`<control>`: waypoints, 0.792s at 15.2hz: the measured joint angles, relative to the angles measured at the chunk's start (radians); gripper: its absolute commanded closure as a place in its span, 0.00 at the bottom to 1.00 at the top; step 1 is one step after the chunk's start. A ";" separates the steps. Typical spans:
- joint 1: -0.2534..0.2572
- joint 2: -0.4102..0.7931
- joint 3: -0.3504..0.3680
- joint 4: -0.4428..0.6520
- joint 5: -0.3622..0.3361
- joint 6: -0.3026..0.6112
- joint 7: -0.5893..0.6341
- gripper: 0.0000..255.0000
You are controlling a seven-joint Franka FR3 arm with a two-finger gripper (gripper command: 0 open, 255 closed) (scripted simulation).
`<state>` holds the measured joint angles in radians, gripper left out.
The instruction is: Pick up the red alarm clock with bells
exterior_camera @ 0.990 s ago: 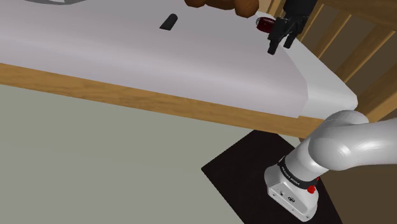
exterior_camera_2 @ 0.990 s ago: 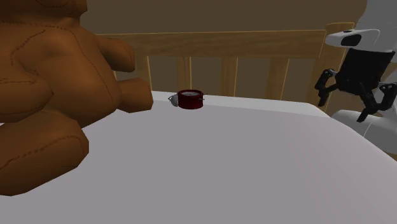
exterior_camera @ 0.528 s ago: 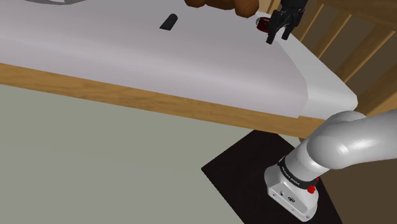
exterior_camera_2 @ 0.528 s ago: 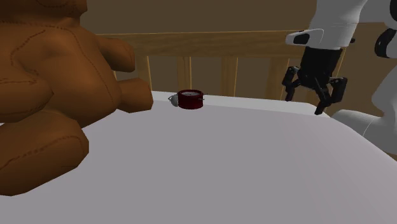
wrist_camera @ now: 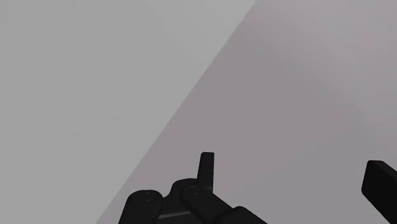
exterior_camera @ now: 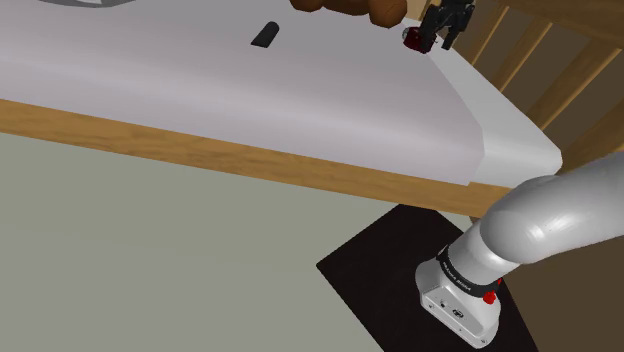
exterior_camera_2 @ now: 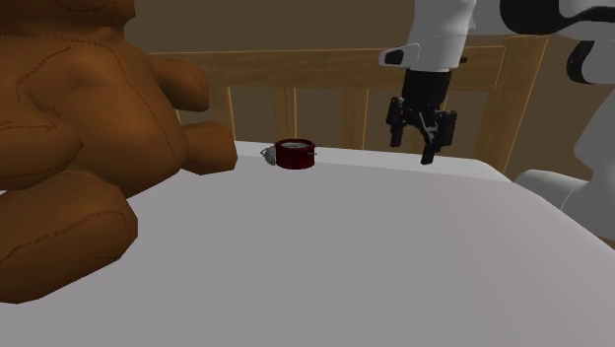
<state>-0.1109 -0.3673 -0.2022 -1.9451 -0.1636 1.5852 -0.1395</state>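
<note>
Tool (exterior_camera_2: pixel 412 148) of a white Franka arm hangs fingers-down above the far end of a bed's pale mattress (exterior_camera_2: pixel 355 266), its two black fingers (wrist_camera: pixel 207 168) spread apart with nothing between them. In the wrist view the plain grey-white mattress lies beneath the parted fingers, crossed by one slanting edge where a lighter and a darker grey meet.

In the second exterior view, the red alarm clock (exterior_camera_2: pixel 295 154) sits on the mattress to the tool's left, near it but clearly apart, close against the wooden slatted rail (exterior_camera_2: pixel 335 69) at the bed's end. It shows as a low dark-red drum with a small grey bell (exterior_camera_2: pixel 268 154) at its left side. In the shoulder view the tool (exterior_camera: pixel 437 40) appears just beside the clock (exterior_camera: pixel 412 39), at the mattress's far right corner.

A large brown teddy bear (exterior_camera_2: pixel 79 128) sprawls on the mattress on the clock's other side, one paw reaching near the bell. A small black object (exterior_camera: pixel 265 34) lies on the mattress farther along in the shoulder view, well apart from the clock; what it is cannot be told. Below the bed's wooden side board (exterior_camera: pixel 230 155), the arm's stand (exterior_camera: pixel 460 300) rests on a dark mat (exterior_camera: pixel 375 265) on the grey floor (exterior_camera: pixel 150 260).
</note>
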 measured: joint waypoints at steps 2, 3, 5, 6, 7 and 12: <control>-0.013 0.062 -0.033 0.066 0.005 0.001 -0.033 0.00; -0.017 0.085 -0.044 0.096 0.009 -0.003 -0.042 0.00; -0.032 0.152 -0.078 0.160 0.021 0.005 -0.078 0.00; -0.039 0.186 -0.094 0.196 0.030 0.005 -0.095 0.00; -0.048 0.224 -0.111 0.236 0.040 0.005 -0.114 0.00; -0.094 0.405 -0.172 0.439 0.108 -0.016 -0.185 0.00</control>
<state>-0.2048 0.0377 -0.3739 -1.5059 -0.0553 1.5688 -0.3245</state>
